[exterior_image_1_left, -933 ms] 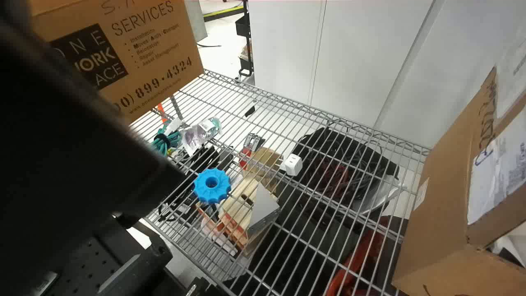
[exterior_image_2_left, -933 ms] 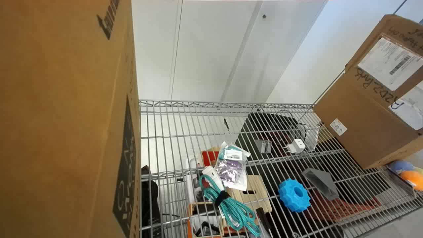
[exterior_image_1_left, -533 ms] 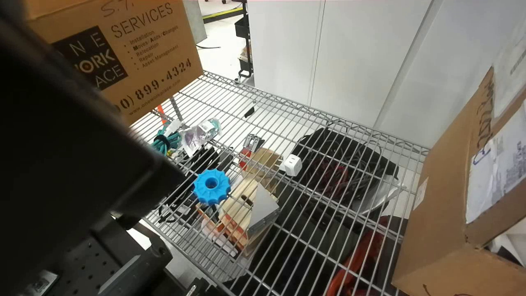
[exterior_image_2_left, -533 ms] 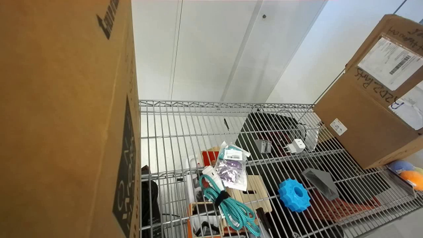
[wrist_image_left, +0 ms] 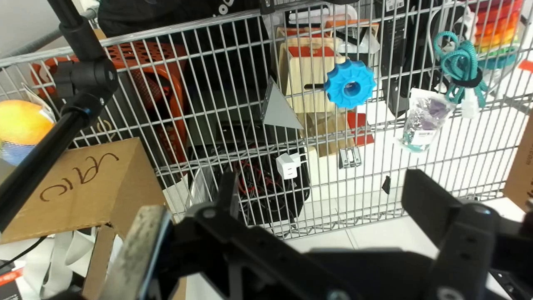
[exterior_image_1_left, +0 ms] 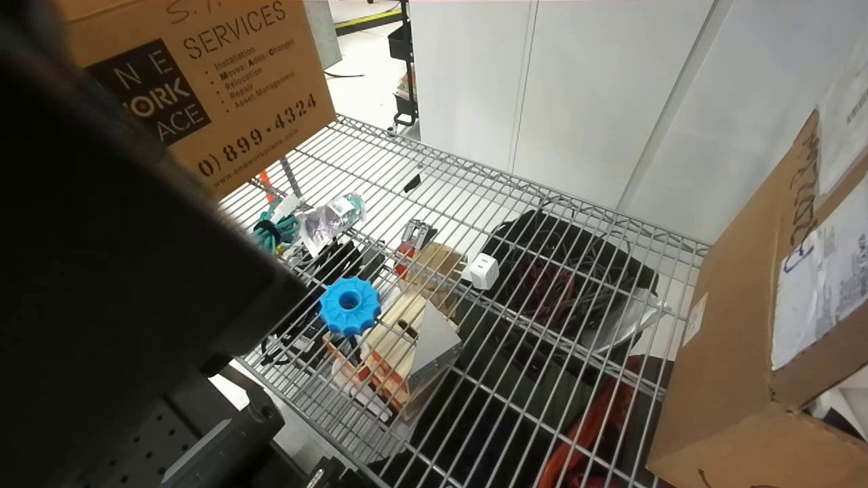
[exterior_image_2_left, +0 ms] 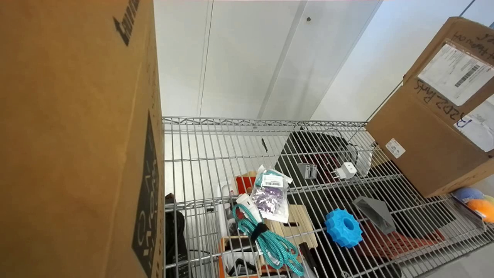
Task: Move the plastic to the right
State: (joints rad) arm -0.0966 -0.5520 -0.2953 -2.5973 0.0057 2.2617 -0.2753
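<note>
Showing purple and teal through crinkled clear plastic packet (exterior_image_2_left: 271, 197).

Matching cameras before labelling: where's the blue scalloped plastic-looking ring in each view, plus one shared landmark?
In an exterior view, the blue scalloped plastic-looking ring is left of centre, below mid-height.
In an exterior view, the ring is in the lower right.
In the wrist view, the ring is in the upper half, right of centre.
Shared landmark: the white cube-shaped plastic-looking plug adapter, in all three.
</note>
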